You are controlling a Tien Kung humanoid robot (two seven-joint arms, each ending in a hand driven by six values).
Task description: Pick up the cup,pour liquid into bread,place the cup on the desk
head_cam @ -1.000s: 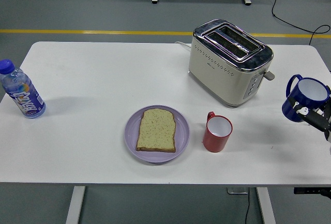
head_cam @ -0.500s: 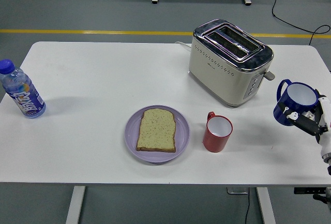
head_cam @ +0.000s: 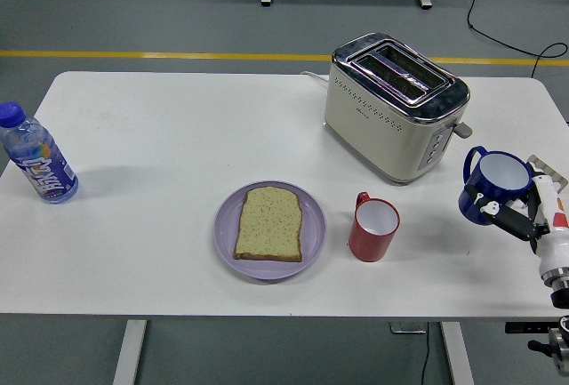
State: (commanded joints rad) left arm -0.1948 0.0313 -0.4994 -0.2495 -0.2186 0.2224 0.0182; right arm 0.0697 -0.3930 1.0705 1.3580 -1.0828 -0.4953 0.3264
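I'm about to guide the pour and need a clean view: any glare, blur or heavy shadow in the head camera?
Head view: sharp and evenly lit; only soft shadows beside the objects. Mild reflections on the toaster top. The blue cup in the right hand is crisp, unblurred.

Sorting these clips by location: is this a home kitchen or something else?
Probably a lab or workshop, not a kitchen: a bare white table on a grey floor with a yellow line and loose cables. The toaster and bread look staged.
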